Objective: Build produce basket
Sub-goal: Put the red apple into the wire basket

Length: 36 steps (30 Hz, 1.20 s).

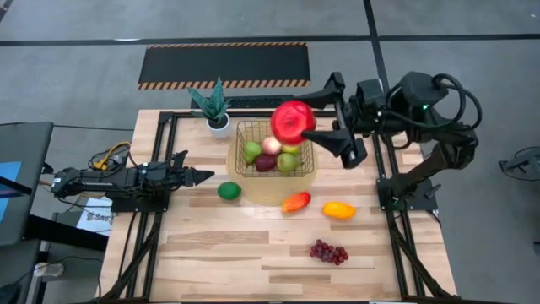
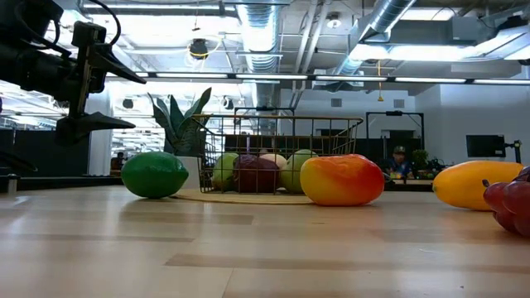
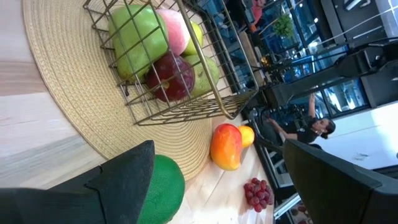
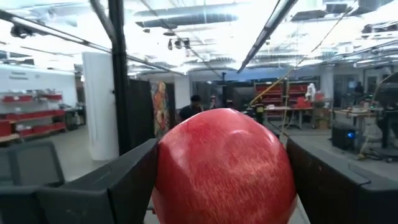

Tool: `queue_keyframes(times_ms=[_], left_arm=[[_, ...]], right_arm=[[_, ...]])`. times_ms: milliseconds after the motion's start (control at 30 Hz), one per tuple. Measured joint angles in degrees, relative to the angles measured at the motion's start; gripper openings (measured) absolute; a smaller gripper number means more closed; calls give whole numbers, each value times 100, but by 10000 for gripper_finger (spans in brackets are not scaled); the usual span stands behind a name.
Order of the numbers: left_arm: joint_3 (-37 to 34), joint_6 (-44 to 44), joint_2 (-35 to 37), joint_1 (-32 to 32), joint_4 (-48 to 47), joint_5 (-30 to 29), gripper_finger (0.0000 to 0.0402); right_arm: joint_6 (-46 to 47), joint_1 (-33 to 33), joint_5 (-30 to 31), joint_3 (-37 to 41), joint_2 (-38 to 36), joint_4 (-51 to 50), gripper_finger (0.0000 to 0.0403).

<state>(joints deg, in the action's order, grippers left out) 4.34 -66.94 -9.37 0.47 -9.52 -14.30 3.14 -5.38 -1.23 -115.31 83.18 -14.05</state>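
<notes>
Right gripper is raised over the basket, its two dark fingers pinching the red apple from either side; its own wrist view shows that apple as a glossy, finely speckled red ball filling the gap between the flat black fingers, with only the room behind it and no table. Seen from above, the left gripper lies low at the table's left side, fingers spread and holding nothing, pointing at the green lime just ahead of it. That arm's wrist view gives the closest look at the gold wire basket on a round woven straw mat, with a green pear, a pale peach and a dark red fruit behind the open grid; the lime is half hidden by a finger there. On the bare wood lie the orange-red mango, touching the mat's edge, the yellow-orange fruit near it, and the knobbly purple grapes well apart toward the front. The level view shows the lime and mango smooth and shiny, the grapes cut off at the edge, and the spiky potted plant behind the basket; the apple and right gripper do not show in it.
</notes>
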Motion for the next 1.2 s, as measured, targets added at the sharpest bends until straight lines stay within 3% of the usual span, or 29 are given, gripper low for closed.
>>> queue_keyframes(times_ms=[267, 367, 567, 833, 1033, 1200], left_arm=[[0, -6, -2, -1, -2, -5, 341], [0, -46, -1, -1, -2, -7, 341], [0, -79, 0, -1, -2, -7, 341], [0, -79, -1, -2, -2, -71, 341], [0, -39, -2, 0, 0, -331, 341], [2, -39, 0, 0, 0, -374, 341]], right_arm=[[-154, 442, 1128, -2, 82, -1226, 341], [-297, 614, 1208, 2, 240, -1706, 341], [-1238, 627, 1409, 0, 603, -2488, 344], [-2524, 413, 2181, 2, 1203, -3285, 342], [-2759, 386, 2955, 2, 1706, -4004, 345], [-2583, 467, 2963, 2, 2105, -4319, 342]])
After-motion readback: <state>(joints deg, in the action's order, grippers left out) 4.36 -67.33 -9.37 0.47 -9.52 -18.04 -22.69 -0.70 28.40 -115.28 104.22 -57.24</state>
